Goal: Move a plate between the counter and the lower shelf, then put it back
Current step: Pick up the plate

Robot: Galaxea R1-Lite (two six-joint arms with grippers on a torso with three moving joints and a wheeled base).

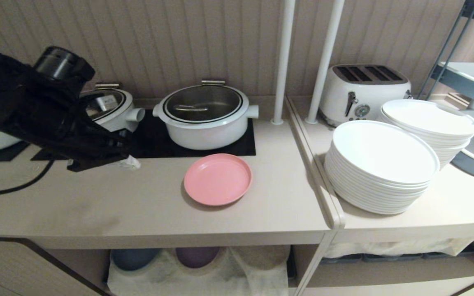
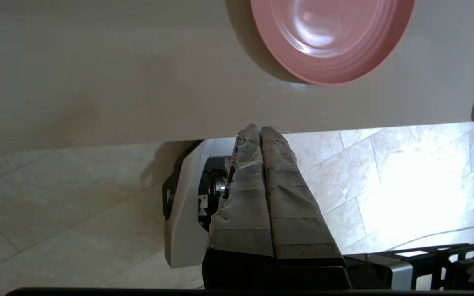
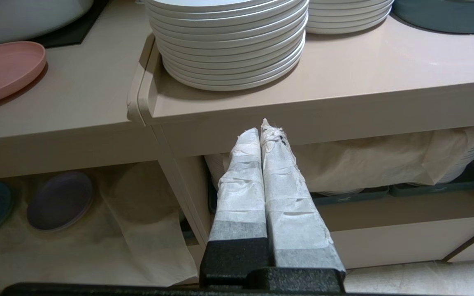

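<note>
On the counter (image 1: pixel 146 205), pink plate (image 1: pixel 217 179) lying flat, left hand (image 1: pixel 132 162) clenched empty beside it, apart

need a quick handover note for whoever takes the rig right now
Left hand: shut, empty, raised above the counter to the left of the pink plate.
Right hand: shut, empty, low in front of the cabinet, below the counter edge.
Plate: flat on the counter, in front of the white pot.
Lower shelf: a blue and a purple plate lie on the cloth, no pink one.
Done: cannot tell which leg this is.
Left: unclear; nothing gripped at present.
</note>
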